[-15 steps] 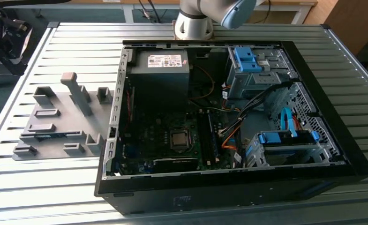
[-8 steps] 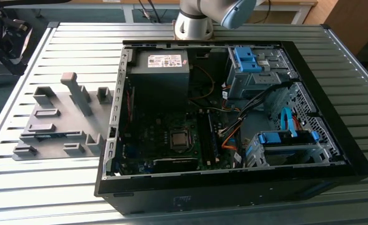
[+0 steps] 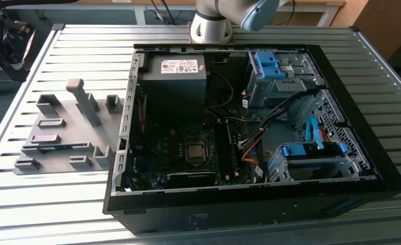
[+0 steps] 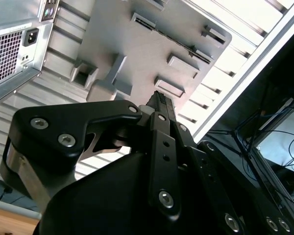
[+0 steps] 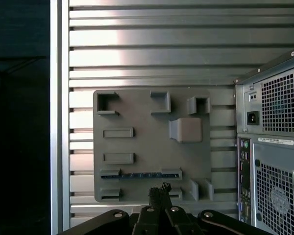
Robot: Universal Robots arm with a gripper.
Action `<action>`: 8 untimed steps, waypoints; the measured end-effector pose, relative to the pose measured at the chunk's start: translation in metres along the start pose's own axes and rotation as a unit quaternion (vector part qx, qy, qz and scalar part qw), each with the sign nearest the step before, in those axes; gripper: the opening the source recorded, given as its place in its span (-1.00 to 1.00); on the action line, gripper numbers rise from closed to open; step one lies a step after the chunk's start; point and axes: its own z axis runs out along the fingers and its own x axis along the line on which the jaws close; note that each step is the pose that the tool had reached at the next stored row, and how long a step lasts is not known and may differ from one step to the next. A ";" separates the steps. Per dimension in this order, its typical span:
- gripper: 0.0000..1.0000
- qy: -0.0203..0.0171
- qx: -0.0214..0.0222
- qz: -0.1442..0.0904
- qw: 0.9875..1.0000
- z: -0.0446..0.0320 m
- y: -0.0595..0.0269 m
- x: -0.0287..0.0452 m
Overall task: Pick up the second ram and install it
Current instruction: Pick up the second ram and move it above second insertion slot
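Thin blue chip-lined second ram (image 5: 139,175) lies on flat grey plastic fixture plate (image 5: 152,147). Blk metal gripper (image 5: 159,189) above plate, fingers together, w/ nothing held

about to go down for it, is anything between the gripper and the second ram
Nothing visible. In the first wrist view the ram lies bare on the grey tray, its ends in two holders, and the gripper hangs above it with only air between. The tall block stands off to one side.

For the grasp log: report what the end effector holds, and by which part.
Nothing is held. The end effector is shut and empty; the second ram lies on the grey holder plate.
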 end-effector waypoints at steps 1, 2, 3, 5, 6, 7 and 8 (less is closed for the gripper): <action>-0.79 0.000 0.000 -0.001 1.000 0.0000 0.0000 0.0000; -0.79 0.000 0.000 -0.002 1.000 0.0000 0.0000 0.0000; -0.79 0.000 0.000 -0.003 1.000 0.0000 0.0000 0.0000; -0.79 0.000 0.000 -0.006 1.000 0.0000 0.0000 0.0000; -0.79 0.000 0.000 -0.007 1.000 0.0000 0.0000 0.0000; -0.79 0.000 0.000 -0.008 1.000 0.0000 0.0000 0.0000; -0.79 0.000 0.000 -0.010 1.000 0.0000 0.0000 0.0000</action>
